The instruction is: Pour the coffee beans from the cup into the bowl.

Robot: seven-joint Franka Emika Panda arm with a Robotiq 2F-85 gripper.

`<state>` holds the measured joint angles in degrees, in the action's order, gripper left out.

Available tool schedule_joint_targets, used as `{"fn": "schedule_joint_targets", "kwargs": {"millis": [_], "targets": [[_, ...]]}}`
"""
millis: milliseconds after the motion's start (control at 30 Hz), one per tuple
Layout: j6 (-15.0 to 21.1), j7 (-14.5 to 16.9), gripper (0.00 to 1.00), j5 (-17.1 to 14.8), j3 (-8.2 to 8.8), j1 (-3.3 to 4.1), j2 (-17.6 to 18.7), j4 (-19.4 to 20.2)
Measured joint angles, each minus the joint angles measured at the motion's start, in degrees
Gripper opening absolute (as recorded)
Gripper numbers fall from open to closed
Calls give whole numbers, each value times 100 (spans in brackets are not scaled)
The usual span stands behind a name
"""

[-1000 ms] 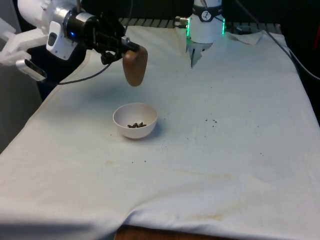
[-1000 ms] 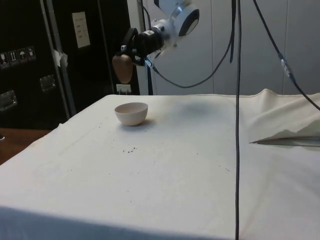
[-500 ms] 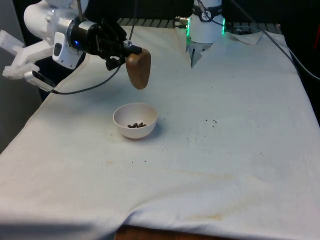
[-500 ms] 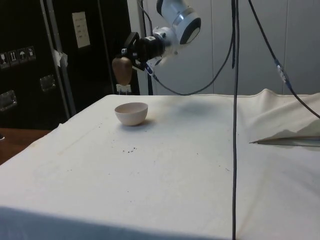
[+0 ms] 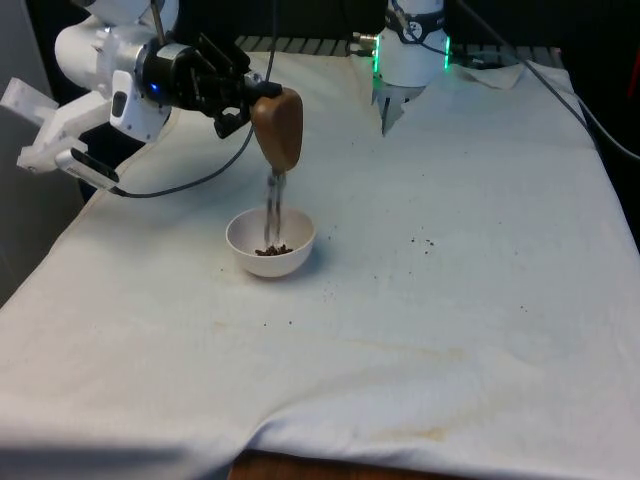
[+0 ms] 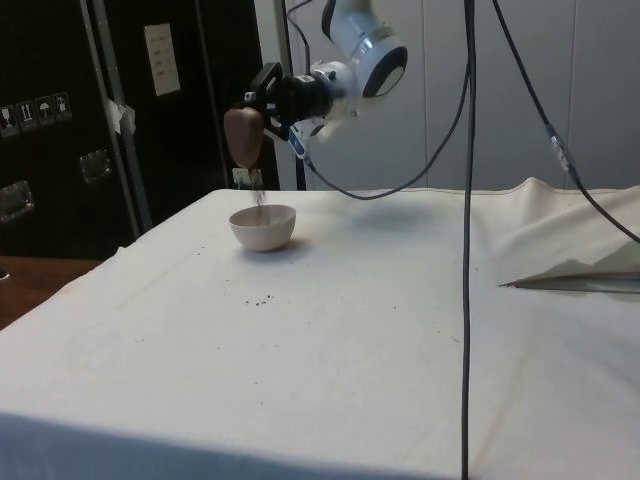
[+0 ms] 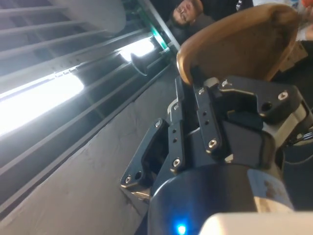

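Observation:
My gripper point(image 5: 250, 100) is shut on a brown cup point(image 5: 278, 130), held upside down above the white bowl point(image 5: 270, 241). A thin stream of coffee beans point(image 5: 273, 205) falls from the cup's mouth into the bowl, where a small dark heap lies. In the side view the cup point(image 6: 243, 137) hangs above the bowl point(image 6: 264, 227), with the gripper point(image 6: 262, 98) on its right. In the wrist view the black fingers point(image 7: 215, 117) clamp the brown cup point(image 7: 239, 44).
Stray beans point(image 5: 425, 241) dot the white cloth to the front view's right of the bowl and in front of it point(image 5: 280, 322). A person point(image 7: 188, 12) shows beyond the cup in the wrist view. A cable point(image 6: 467, 240) hangs down in the side view.
The cup has tipped further, mouth down, and shifted slightly towards the front view's right over the bowl. Beans now stream out; none were falling before.

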<state>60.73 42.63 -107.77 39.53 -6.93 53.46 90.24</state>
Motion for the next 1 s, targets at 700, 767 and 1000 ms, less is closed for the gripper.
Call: {"fn": "schedule_joint_targets", "kwargs": {"millis": [700, 767, 1000], "targets": [[-11, 74, 0, -6, 0, 0, 6, 6], [-11, 92, 0, -6, 0, 0, 6, 6], [-11, 126, 0, -6, 0, 6, 6, 6]]}}
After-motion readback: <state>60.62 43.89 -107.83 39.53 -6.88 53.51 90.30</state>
